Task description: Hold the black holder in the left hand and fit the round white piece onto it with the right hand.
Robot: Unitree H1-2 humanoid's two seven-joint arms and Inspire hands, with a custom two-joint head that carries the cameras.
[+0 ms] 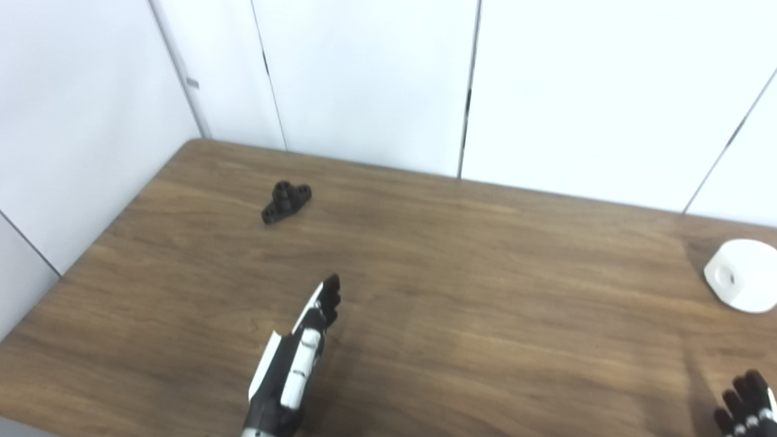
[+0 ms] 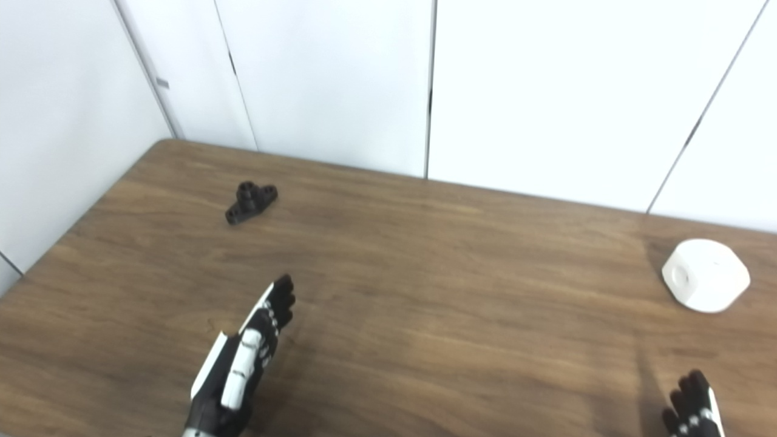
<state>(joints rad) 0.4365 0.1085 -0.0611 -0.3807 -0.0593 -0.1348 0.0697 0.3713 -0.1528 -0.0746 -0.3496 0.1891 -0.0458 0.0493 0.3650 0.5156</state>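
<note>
The black holder point(image 1: 286, 201) lies on the wooden table point(image 1: 461, 285) at the far left, untouched. The round white piece point(image 2: 704, 275) sits on the table at the right edge. My left hand point(image 1: 297, 358) is over the table's near left, fingers stretched out and holding nothing, well short of the holder. My right hand point(image 2: 692, 406) shows only its fingertips at the bottom right corner, below the white piece, empty as far as shown.
White wall panels point(image 1: 364, 79) stand close behind the table's far edge and along its left side. The table's left edge runs diagonally toward the near left corner.
</note>
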